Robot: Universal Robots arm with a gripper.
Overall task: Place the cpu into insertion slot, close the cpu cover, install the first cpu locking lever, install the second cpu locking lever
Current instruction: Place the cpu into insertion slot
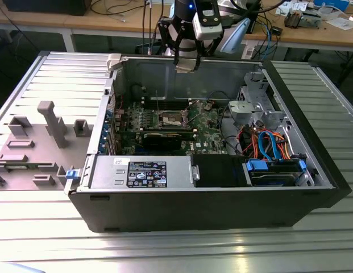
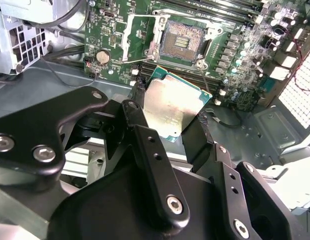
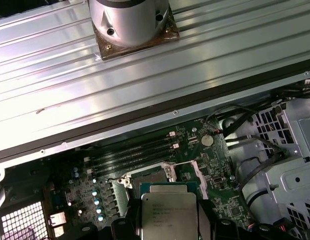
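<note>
With the gripper [image 2: 163, 121] clamped on the edges of the cpu [image 2: 170, 102], hold the chip level and align its corners squarely with the open insertion slot [image 2: 182, 42] below.

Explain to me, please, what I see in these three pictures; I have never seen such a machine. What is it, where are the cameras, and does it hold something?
This is a robot arm working above an open computer case that lies on a ribbed metal table. The exterior view looks at the scene from outside; both wrist views come from cameras riding on the arm, looking into the case. The pincer is shut on the cpu, a flat silver-grey chip, held above the green motherboard. The insertion slot is uncovered; the cpu cover stands open beside it.
</note>
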